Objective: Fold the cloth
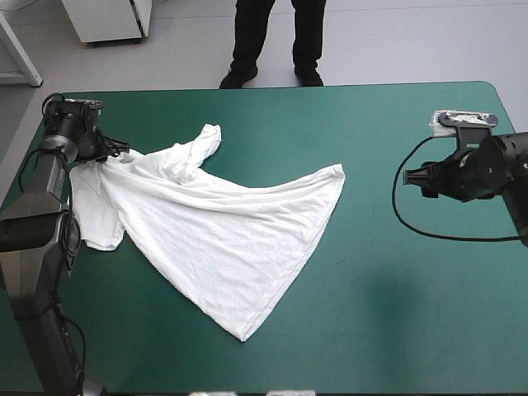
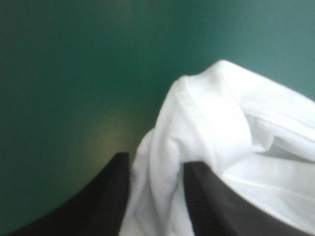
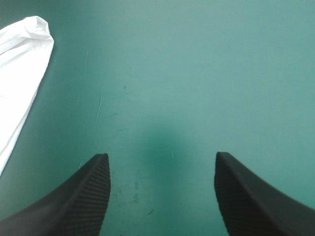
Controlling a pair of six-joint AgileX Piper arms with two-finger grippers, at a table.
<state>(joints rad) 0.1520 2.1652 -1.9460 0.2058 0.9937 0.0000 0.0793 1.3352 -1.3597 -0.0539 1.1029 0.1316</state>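
White against the teal-green cover, the T-shirt lies spread on the left half of the table in the high view. It is loosely flat and wrinkled, with one long point reaching toward the near edge and another corner stretched toward the middle-right. A sleeve is bunched at its far side. My left pincer is at the shirt's far left corner, near the table's left edge. My right pincer hangs over bare cover near the right edge, well apart from the cloth.

From my left wrist, the left pincer is opening to let go of the T-shirt. My two black fingers are about half open, with a thick fold of white fabric between them and bulging ahead of the tips. A hemmed edge runs off beside it, and bare cover lies beyond.

From my right wrist, the right pincer stands wide apart, with nothing between its fingers but teal-green cover. One rounded corner of the T-shirt shows off to one side, ahead of the pincer and not touching it.
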